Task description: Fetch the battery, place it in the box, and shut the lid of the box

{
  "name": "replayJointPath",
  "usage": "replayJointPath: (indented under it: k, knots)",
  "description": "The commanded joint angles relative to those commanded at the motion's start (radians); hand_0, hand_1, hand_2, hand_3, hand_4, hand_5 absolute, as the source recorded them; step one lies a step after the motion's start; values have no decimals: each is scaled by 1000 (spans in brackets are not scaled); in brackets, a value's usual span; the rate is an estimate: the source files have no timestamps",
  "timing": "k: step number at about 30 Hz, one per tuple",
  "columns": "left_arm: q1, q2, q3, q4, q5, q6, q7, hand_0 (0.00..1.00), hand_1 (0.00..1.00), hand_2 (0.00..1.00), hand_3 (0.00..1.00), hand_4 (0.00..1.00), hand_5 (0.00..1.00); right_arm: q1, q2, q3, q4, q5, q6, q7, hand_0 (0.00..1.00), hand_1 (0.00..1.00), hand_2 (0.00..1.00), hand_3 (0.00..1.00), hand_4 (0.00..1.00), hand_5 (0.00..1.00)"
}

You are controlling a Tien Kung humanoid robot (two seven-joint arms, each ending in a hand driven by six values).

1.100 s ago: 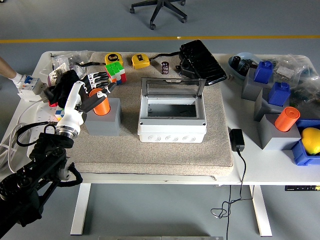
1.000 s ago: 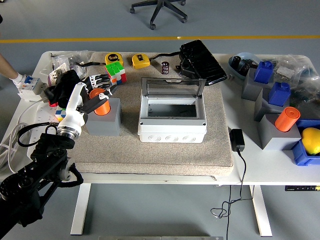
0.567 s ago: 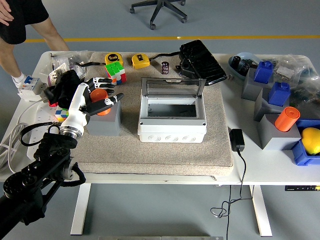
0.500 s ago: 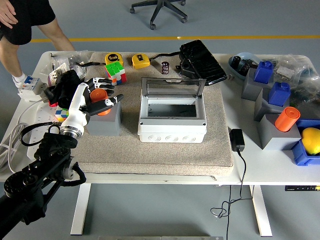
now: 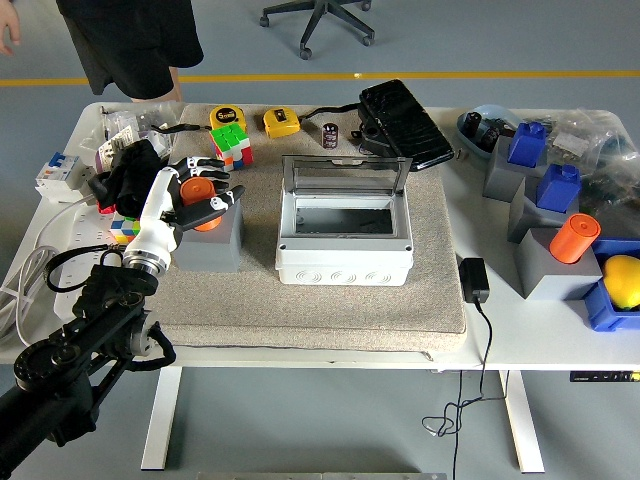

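An orange cylinder (image 5: 204, 196) stands upright in a grey block (image 5: 208, 240) on the left of the beige mat. My left hand (image 5: 203, 186) reaches in around it: the fingers (image 5: 208, 163) lie stretched out behind its top and the thumb (image 5: 218, 204) lies across its front, without a closed grip. The white box (image 5: 345, 258) sits mid-mat, its clear lid (image 5: 345, 176) standing upright at the back and its inside bare. A small dark cylinder (image 5: 330, 135) stands behind the box. The right arm is out of view.
Colour cube (image 5: 231, 142), two yellow tape measures (image 5: 281, 122) and a black case (image 5: 402, 122) lie behind the box. Grey and blue blocks with another orange cylinder (image 5: 573, 238) crowd the right. A black adapter (image 5: 473, 280) lies right of the mat. A person (image 5: 130, 45) stands at the far left.
My left hand has sunk a little at the orange cylinder; thumb and fingers still flank it. The person has walked in along the far left edge.
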Motion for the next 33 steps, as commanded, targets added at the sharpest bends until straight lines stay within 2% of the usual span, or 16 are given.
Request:
replayJointPath:
  k: [1, 2, 8, 9, 14, 15, 20, 21, 27, 33]
  knots:
    - [-1, -1, 0, 2, -3, -1, 0, 438, 426, 458, 479, 807, 2, 0, 0, 0, 0, 0, 0, 1, 604, 627, 646, 569, 966, 524]
    - [-2, -1, 0, 4, -5, 0, -1, 335, 335, 332, 381, 752, 2, 0, 0, 0, 0, 1, -1, 1, 604, 627, 646, 570, 965, 523]
    - [-5, -4, 3, 16, -9, 1, -1, 335, 335, 332, 381, 752, 2, -1, -1, -2, 0, 2, -3, 6, 604, 627, 646, 570, 965, 523]
    - [-5, -5, 3, 18, -8, 2, -1, 260, 235, 221, 263, 581, 2, -1, -1, -3, 0, 2, -3, 6, 604, 627, 646, 569, 965, 523]
    - [-8, -9, 10, 29, -6, 0, 3, 260, 235, 221, 263, 581, 2, 0, 0, -2, 0, 2, -3, 6, 604, 627, 646, 569, 965, 523]
    - [-9, -9, 12, 30, -6, 1, 3, 251, 223, 193, 217, 482, 2, 0, 0, -2, 0, 2, -3, 6, 604, 626, 646, 568, 966, 523]
    - [-12, -14, 16, 29, -5, -1, 1, 251, 223, 193, 217, 482, 2, 0, -1, -2, 0, 4, -4, 9, 604, 626, 646, 568, 966, 523]
    - [-13, -15, 16, 29, -5, -2, 0, 206, 140, 152, 185, 147, 2, 0, -1, -3, 0, 4, -4, 11, 604, 627, 645, 568, 965, 524]
    - [-17, -17, 15, 12, 3, 0, -5, 205, 134, 149, 194, 148, 2, 0, -1, -7, 0, 8, -6, 20, 604, 627, 645, 567, 965, 523]
    - [-13, 3, 15, -84, 90, 19, 8, 214, 135, 156, 196, 165, 2, -1, -3, -7, 1, 9, -8, 26, 603, 626, 644, 566, 963, 521]
